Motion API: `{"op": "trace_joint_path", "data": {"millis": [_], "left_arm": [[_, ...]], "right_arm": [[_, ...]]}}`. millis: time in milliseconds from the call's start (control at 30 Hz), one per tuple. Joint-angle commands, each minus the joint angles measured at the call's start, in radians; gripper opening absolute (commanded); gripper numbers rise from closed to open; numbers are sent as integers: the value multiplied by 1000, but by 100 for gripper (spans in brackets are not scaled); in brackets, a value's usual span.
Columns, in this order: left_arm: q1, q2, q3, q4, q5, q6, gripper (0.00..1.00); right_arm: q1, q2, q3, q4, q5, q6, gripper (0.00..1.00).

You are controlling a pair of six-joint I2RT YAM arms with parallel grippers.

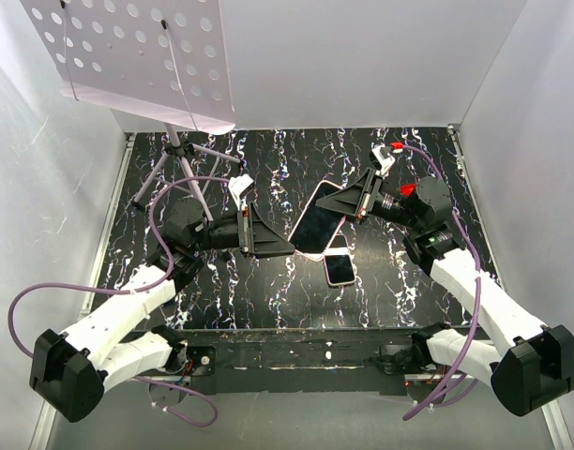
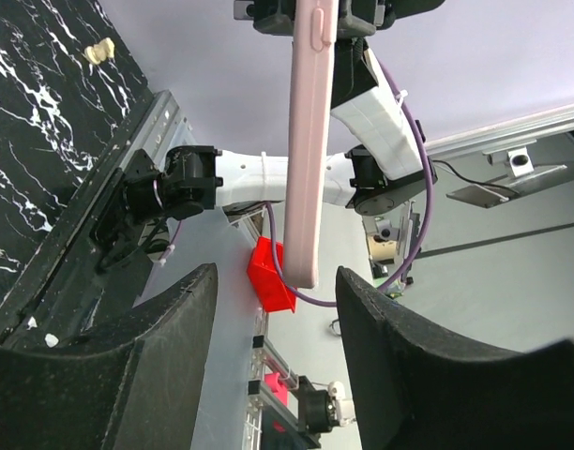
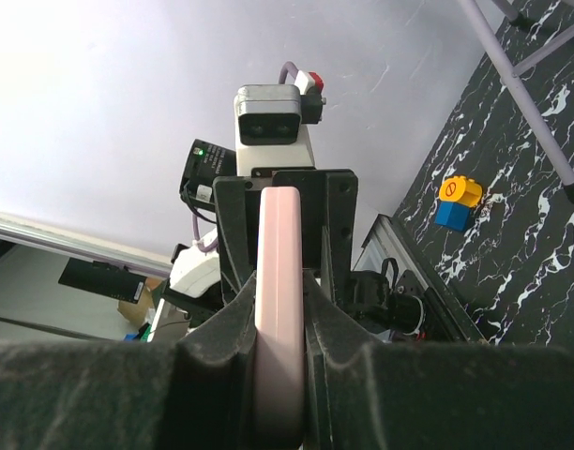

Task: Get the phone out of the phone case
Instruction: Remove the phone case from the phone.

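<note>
My right gripper (image 1: 351, 206) is shut on a pink phone case (image 1: 318, 218) and holds it tilted in the air above the middle of the table. In the right wrist view the case (image 3: 279, 244) is edge-on, pinched between both pads. A phone (image 1: 339, 268) with a dark screen and a light rim lies flat on the table just below the case. Another phone with a dark screen sits inside the case. My left gripper (image 1: 285, 247) is open at the case's lower end. Its fingers (image 2: 174, 319) stand either side of the pink edge (image 2: 306, 159) without touching it.
A tripod stand (image 1: 179, 164) with a white perforated sheet (image 1: 137, 56) fills the back left. A yellow and blue block (image 3: 454, 202) sits on the marbled table (image 1: 259, 291) near the stand's legs. White walls close in on three sides. A red bin (image 2: 268, 274) is off the table.
</note>
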Motion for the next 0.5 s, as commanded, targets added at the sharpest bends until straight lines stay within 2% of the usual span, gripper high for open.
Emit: {"op": "trace_joint_path", "data": {"millis": [0, 333, 400, 467], "left_arm": [[9, 7, 58, -12, 38, 56, 51], [9, 54, 58, 119, 100, -13, 24], [9, 59, 61, 164, 115, -31, 16], [9, 70, 75, 184, 124, -30, 3]], "right_arm": [[1, -24, 57, 51, -14, 6, 1], [1, -24, 57, 44, -11, 0, 1], [1, -18, 58, 48, -14, 2, 1], [1, -9, 57, 58, -24, 8, 1]]}}
